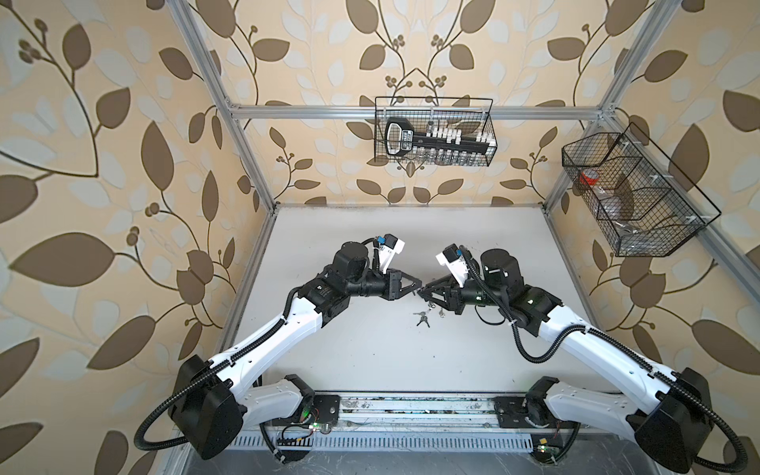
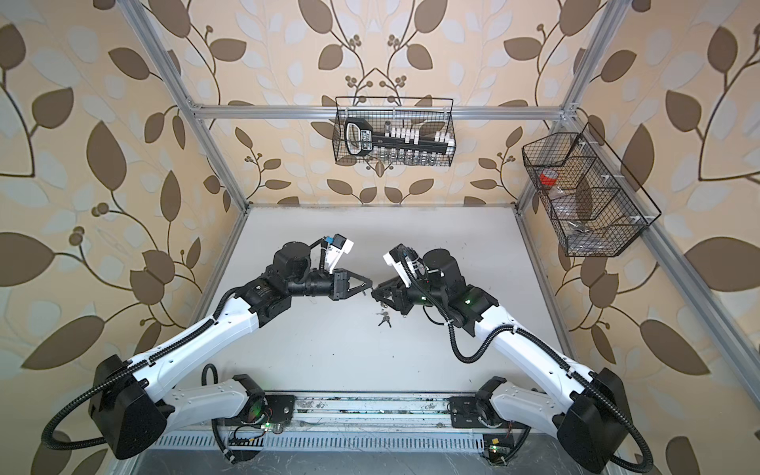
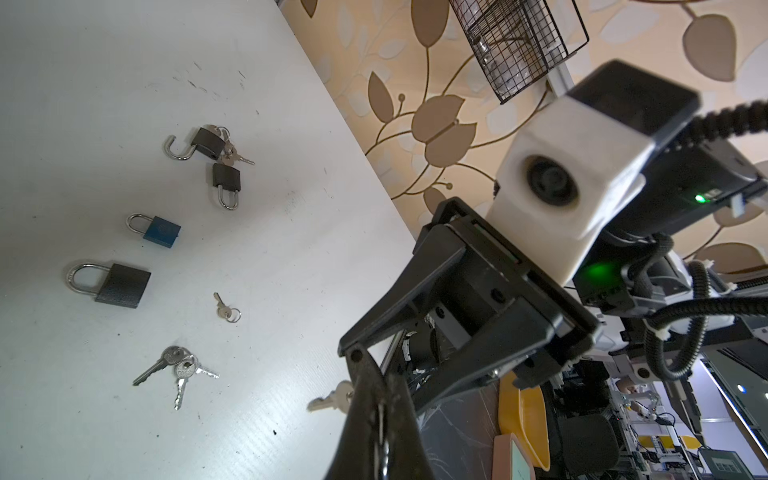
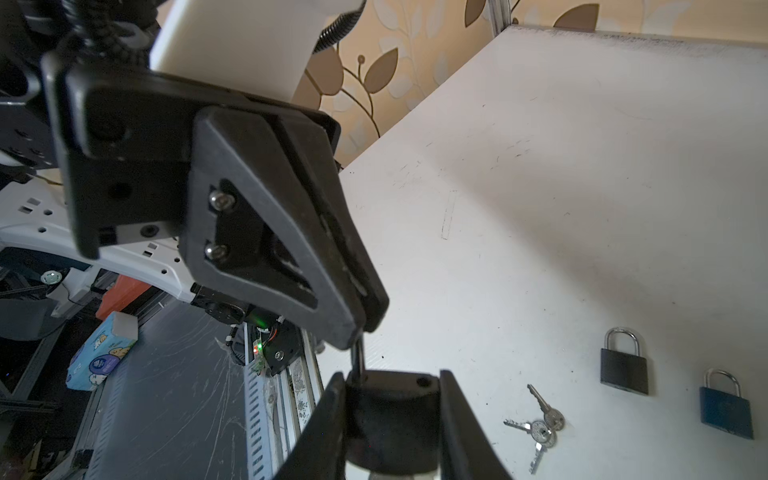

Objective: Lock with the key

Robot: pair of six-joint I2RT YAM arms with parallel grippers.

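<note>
My right gripper [image 4: 392, 378] is shut on the body of a black padlock [image 4: 395, 415] and holds it above the white table [image 4: 540, 166]. A thin shackle leg [image 4: 357, 353] rises from one corner of the padlock's top. An empty hole shows at the other corner. My left gripper [image 4: 361, 328] meets that leg tip to tip and is shut on it; a silver strip shows between its fingers [image 3: 365, 415]. A single key [image 3: 330, 401] shows beside those fingers. I cannot tell whether it lies on the table or hangs. In both top views the left gripper [image 1: 418, 283] and the right gripper [image 1: 422, 293] touch at mid-table.
Several padlocks lie on the table, among them a blue one [image 3: 162, 230] and a larger black one [image 3: 120, 284]. Nearby lie a ringed key [image 3: 226, 309] and a bunch of keys [image 3: 178, 368]. Wire baskets hang on the back wall [image 1: 436, 131] and the right frame [image 1: 637, 193].
</note>
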